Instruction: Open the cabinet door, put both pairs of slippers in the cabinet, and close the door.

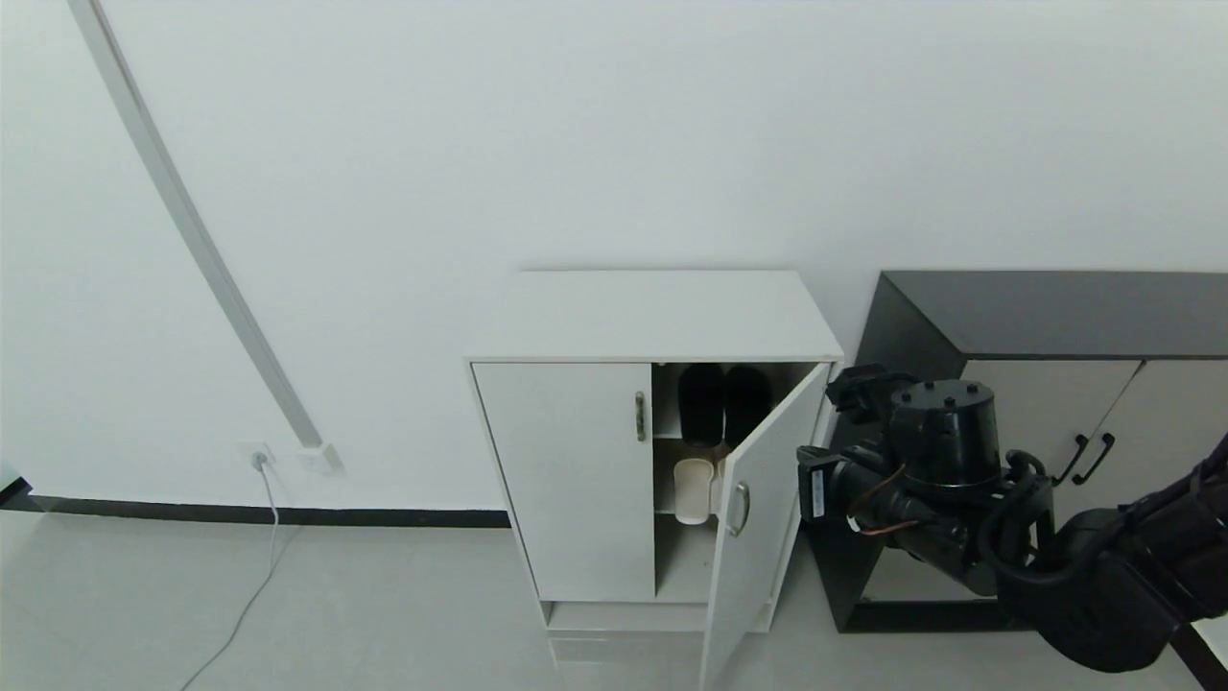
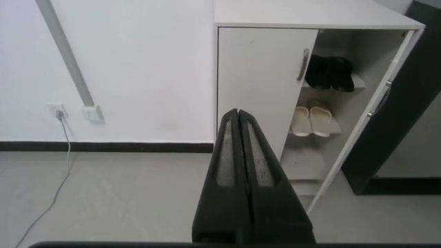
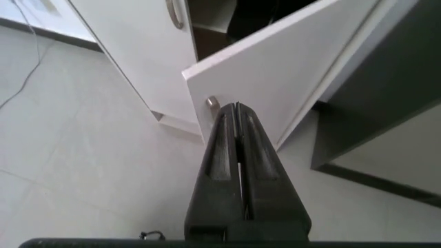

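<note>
Door (image 1: 763, 537): ajar, handle (image 3: 211, 103) just beside right tool (image 3: 238, 109)
Right tool: narrow, holding nothing
Left tool (image 2: 238, 114): narrow, well apart from cabinet (image 2: 310, 12)

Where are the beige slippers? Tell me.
Head view: beige slippers sit inside the white cabinet, on the shelf below the black slippers, behind the open right door.

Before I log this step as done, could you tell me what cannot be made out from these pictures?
- Head view: the closed left door hides the left half of the cabinet.
- Head view: the open right door covers part of the beige slippers; its lower end is cut by the edge.
- Right wrist view: the right pincer hides part of the door handle; contact unclear.
</note>
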Robot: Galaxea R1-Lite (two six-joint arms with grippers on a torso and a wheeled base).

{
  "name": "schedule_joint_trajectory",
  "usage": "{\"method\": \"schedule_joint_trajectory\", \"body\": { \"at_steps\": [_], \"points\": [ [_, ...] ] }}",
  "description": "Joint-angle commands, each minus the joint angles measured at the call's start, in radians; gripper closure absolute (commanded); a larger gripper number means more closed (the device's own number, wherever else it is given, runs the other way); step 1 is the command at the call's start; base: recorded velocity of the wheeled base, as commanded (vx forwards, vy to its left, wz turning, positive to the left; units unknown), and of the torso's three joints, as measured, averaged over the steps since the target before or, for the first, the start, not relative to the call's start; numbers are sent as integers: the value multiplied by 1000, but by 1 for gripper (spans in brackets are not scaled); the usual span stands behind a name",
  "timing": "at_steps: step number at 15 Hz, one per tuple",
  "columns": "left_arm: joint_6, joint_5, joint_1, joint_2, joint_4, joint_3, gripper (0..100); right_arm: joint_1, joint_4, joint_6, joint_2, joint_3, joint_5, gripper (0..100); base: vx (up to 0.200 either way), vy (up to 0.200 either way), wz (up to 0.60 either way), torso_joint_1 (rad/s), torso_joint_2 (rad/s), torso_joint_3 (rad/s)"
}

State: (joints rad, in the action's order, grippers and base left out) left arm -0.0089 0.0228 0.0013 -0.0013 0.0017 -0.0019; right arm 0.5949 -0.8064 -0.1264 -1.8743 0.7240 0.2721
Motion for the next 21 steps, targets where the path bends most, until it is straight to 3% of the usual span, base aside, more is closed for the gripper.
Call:
{"method": "schedule_joint_trajectory", "body": {
  "at_steps": [1,5,9,13,21],
  "points": [
    [0,0,0,1,0,0,100,0,0,2,38,-41,4,100,200,0,0,12,2,2],
    [0,0,0,1,0,0,100,5,-4,5,126,-153,1,100,0,0,0,0,0,0],
    [0,0,0,1,0,0,100,11,-11,-2,29,-167,1,100,0,0,0,0,0,0],
    [0,0,0,1,-2,0,100,16,-163,5,-143,-120,1,100,0,0,0,0,0,0],
    [0,2,0,1,-2,0,100,-4,-158,7,-283,75,1,100,0,0,0,0,0,0]
  ]
}}
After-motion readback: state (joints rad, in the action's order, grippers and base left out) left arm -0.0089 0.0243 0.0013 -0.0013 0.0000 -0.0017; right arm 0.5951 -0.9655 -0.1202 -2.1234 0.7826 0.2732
